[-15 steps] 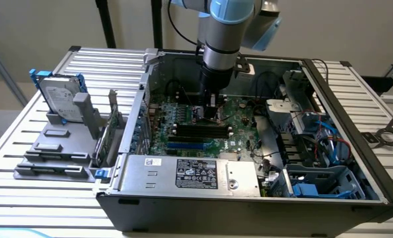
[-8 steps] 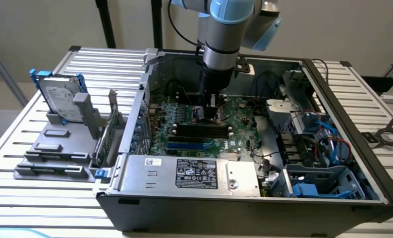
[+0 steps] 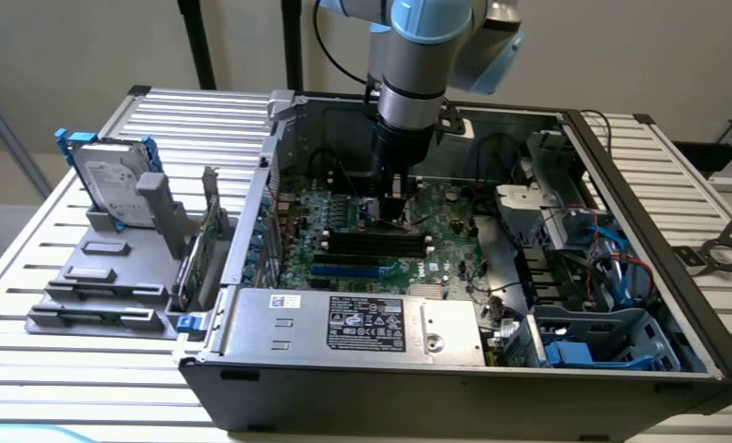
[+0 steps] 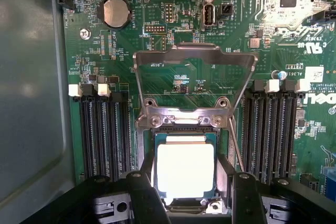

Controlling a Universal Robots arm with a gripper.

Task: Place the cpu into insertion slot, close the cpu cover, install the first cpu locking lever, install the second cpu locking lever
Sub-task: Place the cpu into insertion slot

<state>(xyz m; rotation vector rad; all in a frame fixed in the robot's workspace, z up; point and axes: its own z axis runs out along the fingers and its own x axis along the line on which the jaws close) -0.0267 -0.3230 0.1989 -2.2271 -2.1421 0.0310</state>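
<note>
Cpu [image 4: 185,171] gripped in pincer [image 4: 188,179], at insertion slot [image 4: 184,129], cpu cover [image 4: 194,52] raised

An open computer case [image 3: 464,397] lies on its side on a slatted metal desk [image 3: 698,194], its green motherboard [image 3: 341,198] facing up. The robot arm [image 3: 415,55] reaches straight down into the case, and its gripper [image 3: 397,210] is low over the middle of the board, just behind a row of long black memory slots [image 3: 372,245]. A silver power supply [image 3: 341,323] fills the case's near edge. Towards the desk's edge on the exterior view's left, a hard drive [image 3: 110,185] stands upright in a grey fixture [image 3: 95,268].
</note>
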